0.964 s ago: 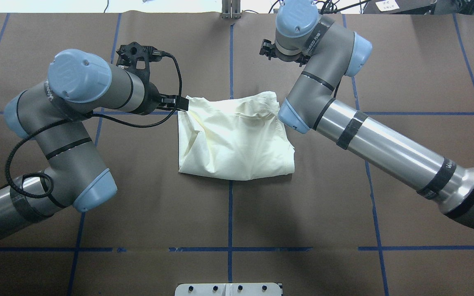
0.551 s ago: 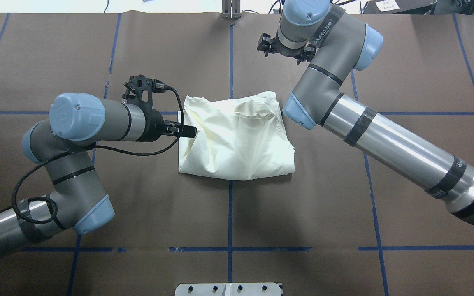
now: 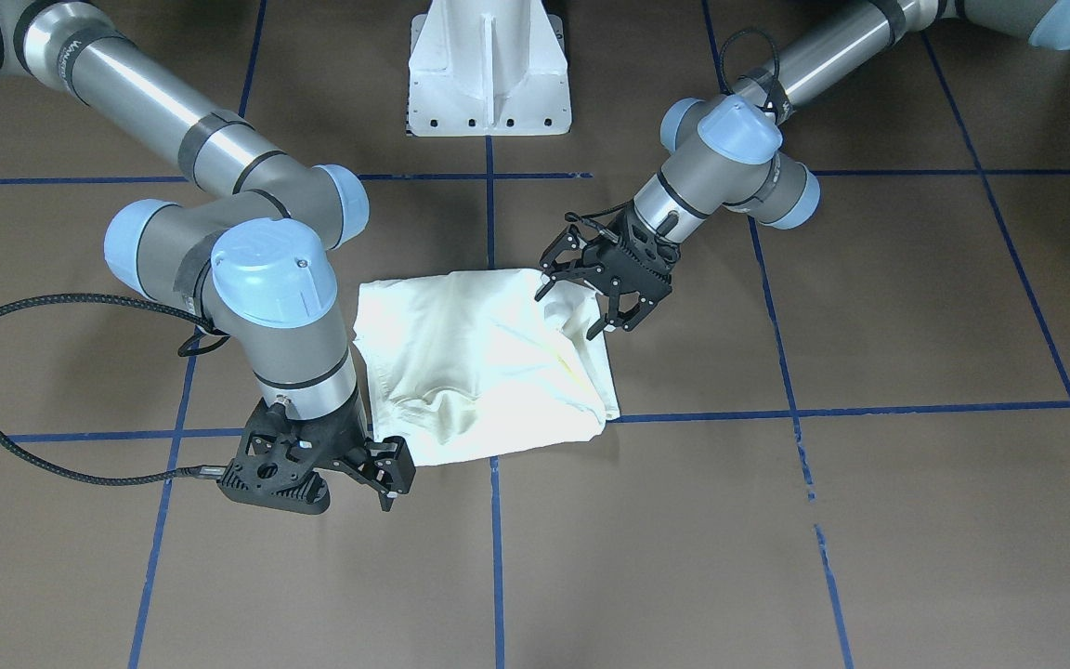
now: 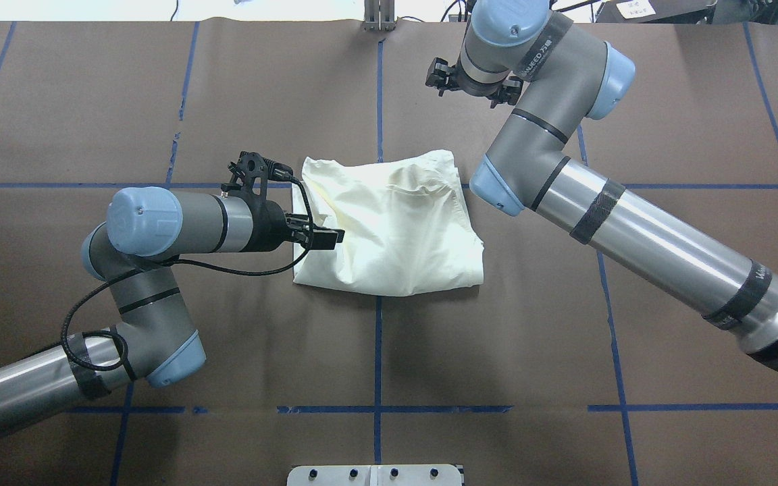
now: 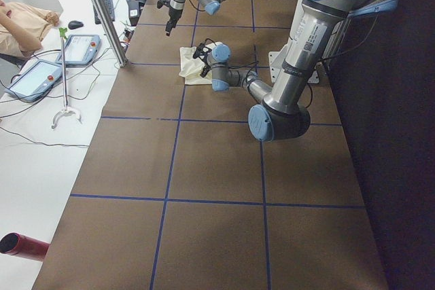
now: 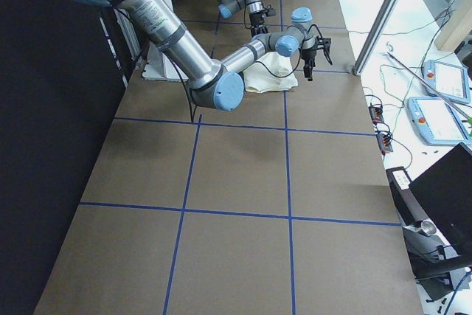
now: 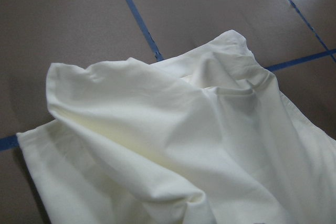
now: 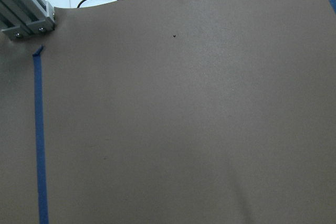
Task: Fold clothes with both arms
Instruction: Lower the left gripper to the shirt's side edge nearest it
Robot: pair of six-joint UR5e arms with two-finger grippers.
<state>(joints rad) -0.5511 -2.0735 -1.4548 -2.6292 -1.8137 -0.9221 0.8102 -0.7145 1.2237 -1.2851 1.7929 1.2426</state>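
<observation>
Table [image 4: 227, 101] first: brown, squared off in blue tape [image 4: 377, 351], with the shirt [image 4: 389, 229] near its middle as a loosely folded bundle, plain pale side up and no print showing. The right arm [image 4: 632, 216] reaches past the shirt's far right corner, and the left arm [image 4: 179, 223] lies level toward its left edge. The shirt looks a little wider side to side than front to back. The left tool [image 4: 335, 235] is over that left edge, spread apart and gripping nothing; we cannot tell whether it touches the cloth. The right tool [image 3: 394, 476] hangs beyond the far right corner, clear of the cloth, and it is wide open. We judge the left arm the nearer, with the cloth straight ahead of its tool.
</observation>
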